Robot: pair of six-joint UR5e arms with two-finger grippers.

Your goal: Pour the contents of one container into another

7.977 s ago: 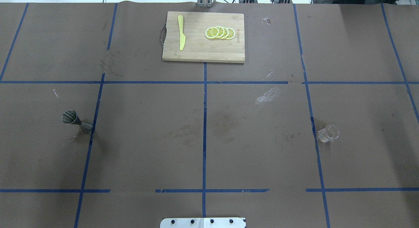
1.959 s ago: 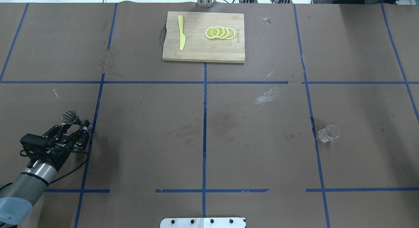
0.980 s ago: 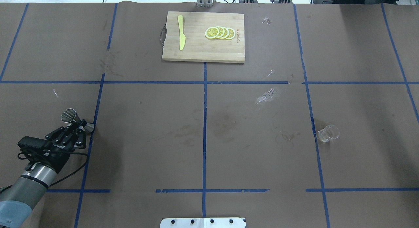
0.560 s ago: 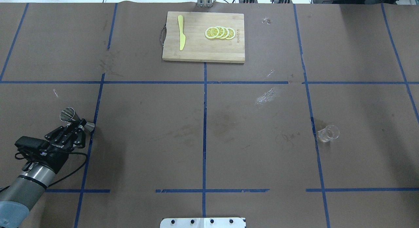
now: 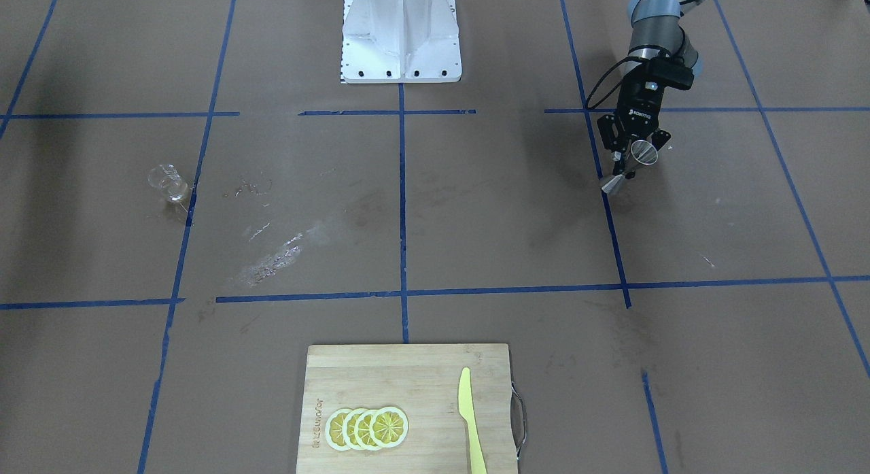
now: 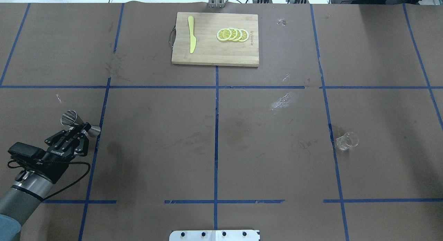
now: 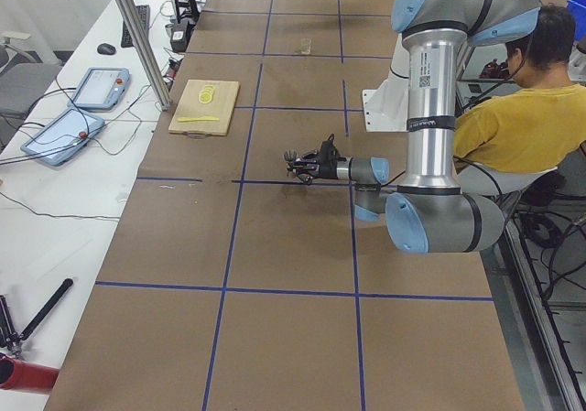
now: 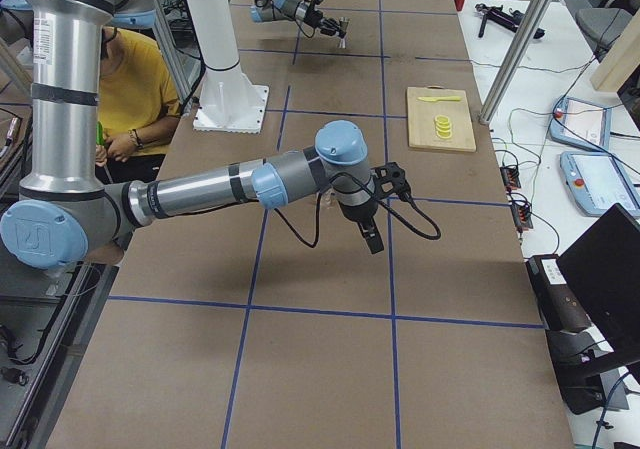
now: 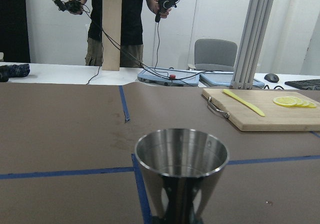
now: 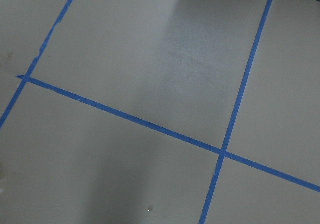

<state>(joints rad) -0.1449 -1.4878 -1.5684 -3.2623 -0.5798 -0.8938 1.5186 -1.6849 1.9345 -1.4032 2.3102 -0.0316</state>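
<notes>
The steel jigger (image 6: 79,123) is gripped at its narrow waist by my left gripper (image 6: 81,127), which is shut on it at the table's left side. In the front-facing view the same jigger (image 5: 631,164) hangs just above the paper in the left gripper (image 5: 627,164). The left wrist view looks into its open upper cone (image 9: 181,156), which stands roughly upright. The clear glass cup (image 6: 346,141) stands alone on the right side, far from both grippers, and also shows as the cup (image 5: 168,183). My right gripper (image 8: 372,237) hovers over the table; it is open.
A wooden cutting board (image 6: 214,56) lies at the far middle edge with a yellow knife (image 6: 191,35) and lemon slices (image 6: 232,34) on it. Blue tape lines cross the brown paper. The robot base (image 5: 399,32) is at the near middle. An operator sits behind the robot.
The left arm came in, shut on the jigger's waist and raised it; over the last second jigger and gripper drifted slightly up-left in the overhead view. The glass cup has stayed put.
</notes>
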